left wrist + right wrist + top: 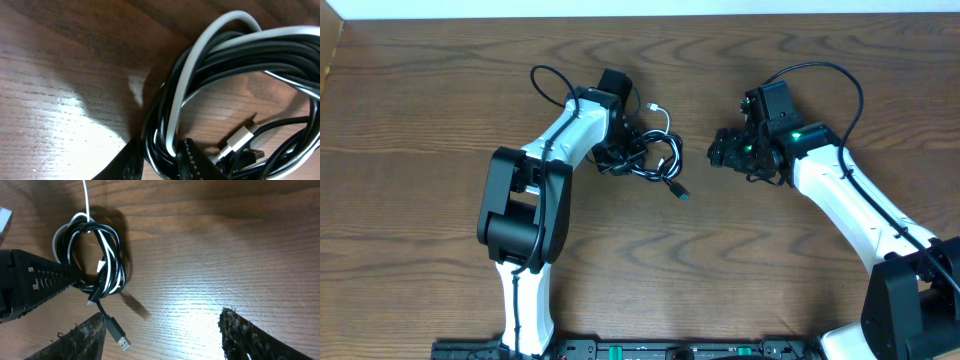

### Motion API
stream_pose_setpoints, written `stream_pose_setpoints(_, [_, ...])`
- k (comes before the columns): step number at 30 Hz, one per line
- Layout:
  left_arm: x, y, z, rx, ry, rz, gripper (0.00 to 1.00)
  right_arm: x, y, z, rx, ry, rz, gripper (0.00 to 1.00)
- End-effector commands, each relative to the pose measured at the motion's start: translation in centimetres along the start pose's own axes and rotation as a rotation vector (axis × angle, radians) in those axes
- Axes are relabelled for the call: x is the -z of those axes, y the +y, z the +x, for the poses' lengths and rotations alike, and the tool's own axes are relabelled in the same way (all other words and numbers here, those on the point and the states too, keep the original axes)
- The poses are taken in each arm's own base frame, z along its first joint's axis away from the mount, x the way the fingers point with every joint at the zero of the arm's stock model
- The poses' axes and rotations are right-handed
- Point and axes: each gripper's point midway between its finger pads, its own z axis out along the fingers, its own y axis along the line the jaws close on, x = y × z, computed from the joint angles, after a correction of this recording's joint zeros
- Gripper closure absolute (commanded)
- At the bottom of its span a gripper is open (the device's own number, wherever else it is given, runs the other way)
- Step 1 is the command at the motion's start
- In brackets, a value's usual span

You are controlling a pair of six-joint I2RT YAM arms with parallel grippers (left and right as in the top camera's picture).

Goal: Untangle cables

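Left side: my left fingers (192,162) are closed on a bunch of strands at the left edge of the coil, pinning them just above the surface (420,100). The black cable (240,55) and white cable (197,50) are wound together in one tight loop mid-table, between the two arms and nearer the left one. The black plug (120,339) trails loose below the coil, lying flat. A white plug end (237,140) sits inside the loop. Right side: my right fingers (245,335) are spread wide with nothing between them, hovering to the right of the coil, clear of it.

Risks:
- The left grip looks like it holds black and white strands together. Pulling from there would probably drag the whole bundle or cinch it tighter instead of separating it.
- If the right side grabs the coil body rather than a free end, same result.
- The loose black plug could snag inside the loop when drawn through.
- Thin cords may slip out of the left hold under tension.

Counts: one black cable, one white cable, at least three plug ends visible, two arms.
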Motion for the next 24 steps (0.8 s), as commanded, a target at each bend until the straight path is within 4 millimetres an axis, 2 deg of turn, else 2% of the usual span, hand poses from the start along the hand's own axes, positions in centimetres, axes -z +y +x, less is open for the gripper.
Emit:
stream_pose_setpoints(1, [-1.6,2.0,-0.4,0.026,-0.011,-0.084,0.73,0.1,0.0,-0.4,0.016,-0.013,0.009,0.30])
stream_pose_setpoints(3, [-1.6,2.0,-0.5,0.022,-0.020,-0.089,0.89,0.1,0.0,-0.4,0.016,-0.012,0.009,0.30])
stream_pose_setpoints(4, [-1.6,2.0,-0.6,0.020,-0.026,-0.091,0.92,0.1,0.0,-0.4,0.016,-0.012,0.009,0.30])
stream_pose_setpoints(9, [-1.2,0.6,-0.4,-0.033,-0.010,-0.027,0.93,0.1,0.1,-0.3,0.027,-0.005,0.003,0.32])
stream_pose_setpoints(11, [0.2,-0.8,-0.2,-0.093,-0.010,0.032,0.93,0.1,0.8,0.1,0.062,0.016,-0.040,0.35])
stream_pose_setpoints(14, [4.5,-3.0,-0.1,-0.163,-0.085,0.117,0.93,0.6,2.5,0.4,0.099,0.035,-0.130,0.38])
stream_pose_setpoints(16, [9.5,-5.0,0.1,-0.203,-0.194,0.195,0.92,1.5,5.0,0.7,0.117,0.054,-0.264,0.38])
stream_pose_setpoints(20, [15.3,-6.8,0.8,-0.198,-0.311,0.292,0.93,2.4,7.4,0.9,0.137,0.077,-0.401,0.43])
stream_pose_setpoints(21, [16.7,-7.1,1.1,-0.198,-0.338,0.317,0.93,2.5,7.6,0.9,0.136,0.078,-0.413,0.43])
stream_pose_setpoints(24, [18.1,-7.4,1.4,-0.172,-0.360,0.345,0.93,2.9,8.4,0.9,0.147,0.081,-0.463,0.43])
